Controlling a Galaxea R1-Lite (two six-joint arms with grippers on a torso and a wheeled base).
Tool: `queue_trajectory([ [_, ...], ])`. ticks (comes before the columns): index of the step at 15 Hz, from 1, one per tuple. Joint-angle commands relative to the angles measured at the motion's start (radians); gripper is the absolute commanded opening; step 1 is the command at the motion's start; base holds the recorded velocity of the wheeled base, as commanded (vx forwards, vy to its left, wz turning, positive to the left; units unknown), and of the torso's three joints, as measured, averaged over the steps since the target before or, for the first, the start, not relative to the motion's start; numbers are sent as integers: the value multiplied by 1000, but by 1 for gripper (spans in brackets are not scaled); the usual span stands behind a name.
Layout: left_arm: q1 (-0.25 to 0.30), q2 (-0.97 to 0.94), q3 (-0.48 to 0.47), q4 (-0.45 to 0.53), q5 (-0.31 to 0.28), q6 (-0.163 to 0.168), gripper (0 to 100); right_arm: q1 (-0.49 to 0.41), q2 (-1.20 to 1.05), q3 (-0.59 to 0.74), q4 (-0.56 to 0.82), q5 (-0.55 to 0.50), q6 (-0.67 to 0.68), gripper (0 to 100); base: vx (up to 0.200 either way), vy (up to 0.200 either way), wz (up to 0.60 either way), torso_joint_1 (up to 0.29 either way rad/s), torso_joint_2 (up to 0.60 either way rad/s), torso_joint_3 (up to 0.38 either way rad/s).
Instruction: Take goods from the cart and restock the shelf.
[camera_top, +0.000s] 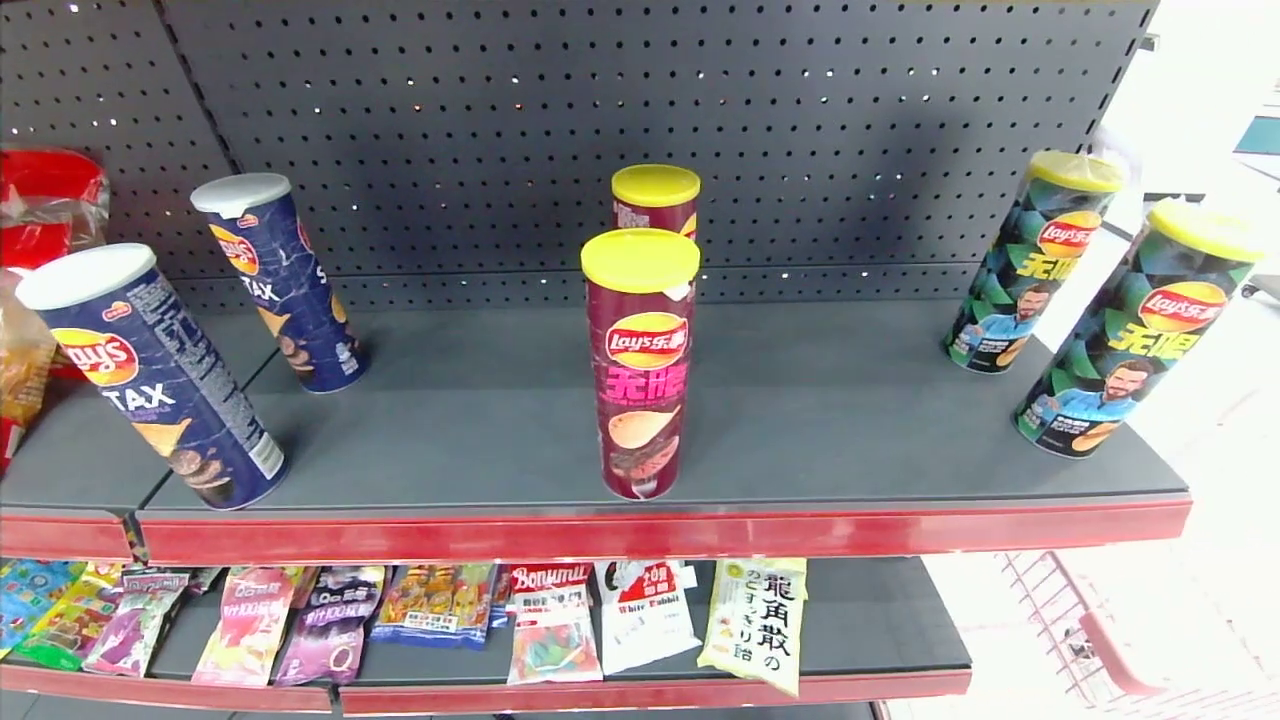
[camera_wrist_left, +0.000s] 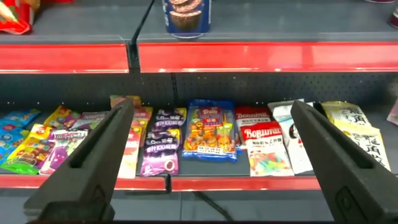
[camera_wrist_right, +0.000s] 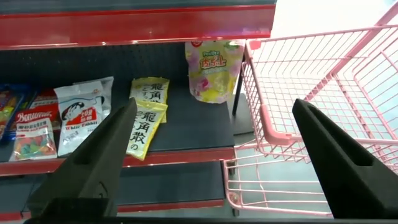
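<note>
The pink wire cart (camera_wrist_right: 267, 134) stands on the floor just beside the right end of the lower dark grey shelf (camera_top: 860, 610), low and to the robot's right. It looks empty from here.

The right gripper (camera_wrist_right: 214, 102) hangs low, facing the cart rim and that shelf end. Its black fingers (camera_wrist_right: 93, 168) are spread wide and carry nothing. The left gripper (camera_wrist_left: 211, 104) hangs in front of the lower shelf farther left, facing a row of flat snack packets (camera_wrist_left: 211, 134). Its fingers are likewise spread and carry nothing.

Judgement: the right arm is the nearer one to the cart, so the pick falls to it. The cart lies ahead of and below its fingers.

The upper dark grey shelf with red front edge (camera_top: 800, 420) carries cylindrical chip cans, all upright with the long axis vertical:
- two maroon cans with yellow lids (camera_top: 641, 380), one behind the other, at centre;
- two dark blue cans with white lids (camera_top: 150, 380) at left;
- two green cans with yellow lids (camera_top: 1140, 340) at right.

Bare shelf lies between these groups.
</note>
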Motion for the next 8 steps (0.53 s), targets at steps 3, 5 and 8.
queue_trajectory([
  [3,1,1,0,0,0,0,100,0,2,0,0,-1,-1,100,0,0,0,0,0,0],
  [5,1,1,0,0,0,0,100,0,2,0,0,-3,-1,100,0,0,0,0,0,0],
  [8,1,1,0,0,2,0,100,0,2,0,0,-12,-2,100,0,0,0,0,0,0],
])
